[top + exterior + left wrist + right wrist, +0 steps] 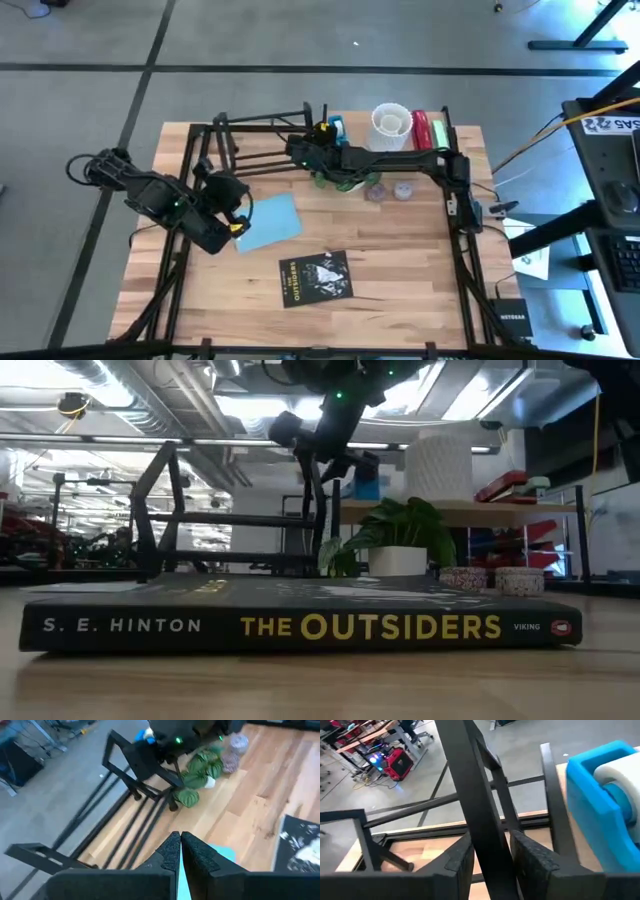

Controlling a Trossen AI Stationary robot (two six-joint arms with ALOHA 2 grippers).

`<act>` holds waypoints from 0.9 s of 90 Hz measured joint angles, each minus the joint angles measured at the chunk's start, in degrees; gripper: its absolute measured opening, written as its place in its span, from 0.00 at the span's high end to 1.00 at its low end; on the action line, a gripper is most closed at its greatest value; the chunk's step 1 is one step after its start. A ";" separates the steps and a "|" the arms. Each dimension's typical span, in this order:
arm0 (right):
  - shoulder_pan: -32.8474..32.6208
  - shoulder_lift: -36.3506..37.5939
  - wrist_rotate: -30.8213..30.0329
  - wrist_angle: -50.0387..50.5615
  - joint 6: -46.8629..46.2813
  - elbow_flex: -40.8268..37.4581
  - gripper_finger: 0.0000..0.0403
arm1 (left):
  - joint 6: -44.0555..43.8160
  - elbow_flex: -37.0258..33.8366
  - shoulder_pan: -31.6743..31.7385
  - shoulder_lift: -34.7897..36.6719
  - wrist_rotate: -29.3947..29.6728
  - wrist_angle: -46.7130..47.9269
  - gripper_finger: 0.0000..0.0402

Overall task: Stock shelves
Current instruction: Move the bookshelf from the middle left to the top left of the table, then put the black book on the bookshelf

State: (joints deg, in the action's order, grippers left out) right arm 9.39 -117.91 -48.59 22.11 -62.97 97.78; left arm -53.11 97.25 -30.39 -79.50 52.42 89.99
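Black metal bars of the small rack (255,140) lay tipped at the wooden desk's (400,270) far left; we saw our right gripper (490,857) with fingers clamped on one bar running lengthwise between them. Our left gripper (179,851), nearby, was shut and empty above a blue sheet (270,222). Open workshop lay beyond.

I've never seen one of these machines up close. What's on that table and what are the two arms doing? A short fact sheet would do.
Left gripper: shut and empty above the light blue sheet, at the table's left side
Right gripper: fingers on either side of a bar of the black rack, at the table's far edge
Book: lying flat near the front, titled The Outsiders
Potted plant: upright, mid-table
Wood shelf: carries a white ribbed vase and a red item
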 joint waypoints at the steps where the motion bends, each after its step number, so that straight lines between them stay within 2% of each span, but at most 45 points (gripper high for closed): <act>1: 0.00 0.00 0.22 -0.12 0.26 0.00 0.73 | -0.27 -0.10 0.00 0.00 -0.01 -0.05 1.00; 13: -0.04 0.00 2.83 -1.52 4.48 -0.05 0.65 | -3.36 -3.37 0.01 0.56 -0.32 0.01 0.96; 28: -0.04 0.31 6.04 -2.89 10.48 -0.05 0.47 | -8.81 -12.36 0.92 1.58 -0.31 0.05 0.86; 46: -0.63 3.58 6.82 -3.13 23.82 0.10 0.31 | -16.01 -24.94 2.51 1.62 4.55 -1.63 0.83; 65: -2.96 11.19 7.09 -0.71 37.29 0.22 0.29 | -16.53 -37.15 8.34 1.62 5.19 -8.31 0.92; 81: -7.97 18.53 9.61 2.81 45.12 0.26 0.32 | -5.73 -44.07 17.09 1.62 3.70 -19.08 0.99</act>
State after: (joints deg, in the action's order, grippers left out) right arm 1.42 -99.38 -38.98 24.92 -17.85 98.04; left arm -58.84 53.18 -13.31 -77.89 56.12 70.90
